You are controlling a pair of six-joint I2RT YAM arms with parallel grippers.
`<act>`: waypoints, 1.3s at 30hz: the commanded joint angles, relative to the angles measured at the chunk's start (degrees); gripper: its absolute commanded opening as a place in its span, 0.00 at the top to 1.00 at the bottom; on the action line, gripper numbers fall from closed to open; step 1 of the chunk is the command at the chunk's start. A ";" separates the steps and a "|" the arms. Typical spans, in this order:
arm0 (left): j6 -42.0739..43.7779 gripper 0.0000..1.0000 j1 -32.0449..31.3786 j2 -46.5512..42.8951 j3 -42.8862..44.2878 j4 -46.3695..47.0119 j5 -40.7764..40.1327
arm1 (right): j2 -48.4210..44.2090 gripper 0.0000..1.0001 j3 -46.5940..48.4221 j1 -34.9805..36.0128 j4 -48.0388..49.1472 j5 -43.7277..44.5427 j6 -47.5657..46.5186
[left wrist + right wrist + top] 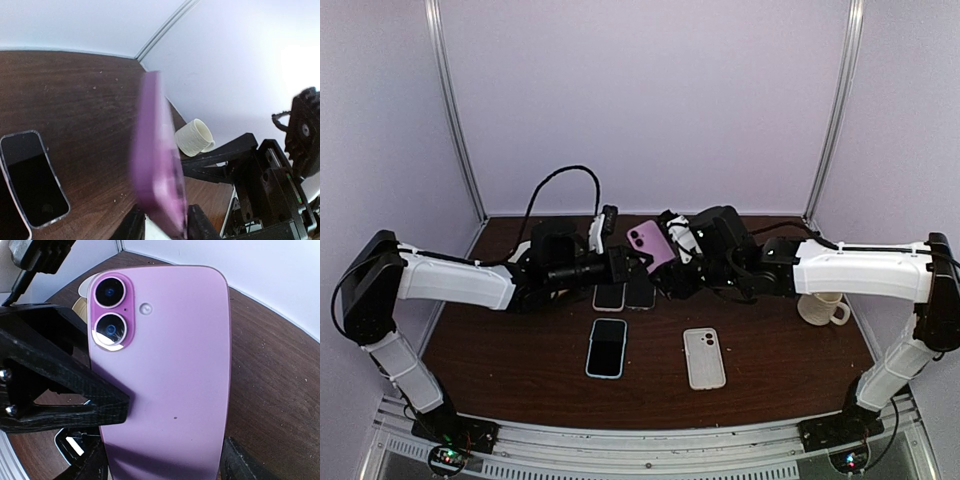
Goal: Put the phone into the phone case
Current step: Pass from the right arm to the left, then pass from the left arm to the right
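My right gripper (165,466) is clamped across the purple phone (165,365), holding it off the table (770,385). My left gripper (166,226) straddles the phone's edge; I cannot tell whether it presses. The phone case (705,357) lies flat below, nearer my bases.

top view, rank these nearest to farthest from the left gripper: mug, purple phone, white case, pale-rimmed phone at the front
From the left gripper:
1. purple phone, between its fingers, above the table.
2. pale-rimmed phone, at the front, just left of centre.
3. white case, at the front, right of centre.
4. mug, far right.
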 commanded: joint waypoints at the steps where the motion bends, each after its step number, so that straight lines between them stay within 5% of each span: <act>1: -1.34 0.76 -0.22 1.30 1.19 7.19 3.06 | -1.98 0.64 3.18 0.82 1.92 1.50 -1.07; 8: -1.20 1.00 -0.22 1.34 0.27 9.77 6.46 | -3.26 0.60 2.48 0.92 0.93 2.04 -1.91; 10: 0.55 1.00 -0.22 0.38 0.02 9.38 7.12 | -4.65 0.48 2.50 0.92 -1.16 1.12 -3.42; 13: 6.62 1.00 -0.22 -1.85 0.58 6.02 9.02 | -8.19 0.13 2.22 0.40 -5.92 -2.38 -7.89; 14: 14.48 1.00 -0.26 -4.75 2.11 0.97 13.60 | -12.41 0.01 2.76 -1.95 -12.42 -12.39 -11.29; 18: 23.04 1.00 -0.31 -8.31 3.47 -3.32 23.08 | -16.69 0.01 4.01 -6.75 -15.49 -35.56 -13.85; 22: 24.57 1.00 -0.38 -10.66 3.01 -2.75 30.11 | -18.87 0.01 4.76 -7.38 -13.31 -41.79 -13.19; 28: 24.13 1.00 -1.24 -11.80 3.11 -1.88 33.46 | -17.78 0.18 5.63 -7.70 -8.93 -46.50 -8.57; 39: 24.49 1.00 -1.89 -13.14 3.00 -2.60 34.11 | -13.69 0.86 5.25 -7.70 -4.38 -51.59 -3.05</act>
